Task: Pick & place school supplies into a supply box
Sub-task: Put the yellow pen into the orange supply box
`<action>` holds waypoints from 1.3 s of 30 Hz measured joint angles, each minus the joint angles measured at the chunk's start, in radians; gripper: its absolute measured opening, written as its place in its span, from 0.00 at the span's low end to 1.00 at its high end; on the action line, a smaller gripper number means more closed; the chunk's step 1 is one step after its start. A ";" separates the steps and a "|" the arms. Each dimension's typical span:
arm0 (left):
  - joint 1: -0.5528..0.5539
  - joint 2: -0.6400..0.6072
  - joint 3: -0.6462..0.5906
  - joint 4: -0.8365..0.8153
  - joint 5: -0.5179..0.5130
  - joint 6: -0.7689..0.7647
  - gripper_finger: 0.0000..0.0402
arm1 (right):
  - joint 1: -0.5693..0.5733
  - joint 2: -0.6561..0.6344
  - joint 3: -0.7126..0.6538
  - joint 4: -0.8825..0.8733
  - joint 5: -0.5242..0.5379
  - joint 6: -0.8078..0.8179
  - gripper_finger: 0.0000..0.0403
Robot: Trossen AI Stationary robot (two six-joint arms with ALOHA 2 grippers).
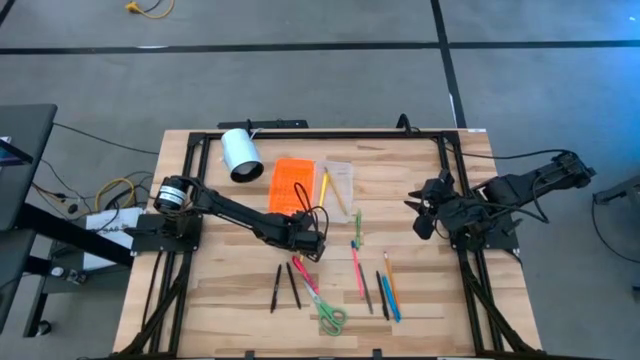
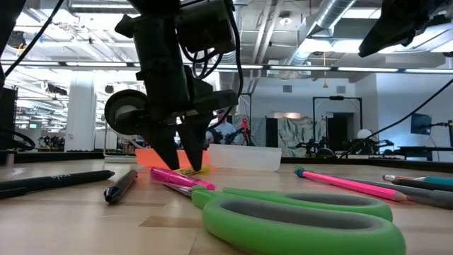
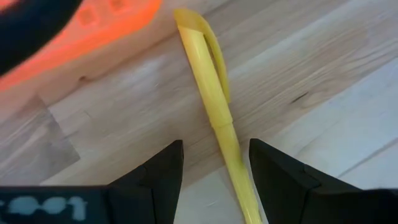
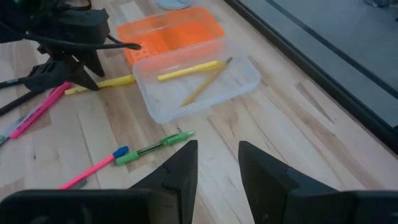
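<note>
A yellow pen (image 3: 214, 102) lies flat on the wooden table beside the supply box's orange lid (image 1: 291, 184). My left gripper (image 3: 216, 142) points steeply down over the pen and is open, one finger on each side of its barrel, with the tips close to the table (image 2: 182, 164). The box's clear tray (image 4: 199, 87) holds a yellow pencil (image 4: 186, 70) and a thin wood-coloured one (image 4: 205, 84). My right gripper (image 4: 217, 149) hangs open above the table's right side (image 1: 425, 215), with nothing between its fingers.
Loose supplies lie toward the near edge: black pens (image 1: 284, 286), green-handled scissors (image 1: 326, 310), pink pens (image 1: 358, 270), a green pen (image 4: 155, 145), and orange and blue ones (image 1: 390, 290). A white cylinder (image 1: 240, 153) stands at the far left. A black frame borders the table.
</note>
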 joint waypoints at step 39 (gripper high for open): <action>-0.062 0.068 0.049 -0.018 0.012 0.191 0.06 | 0.000 0.000 0.000 0.001 0.000 0.008 0.27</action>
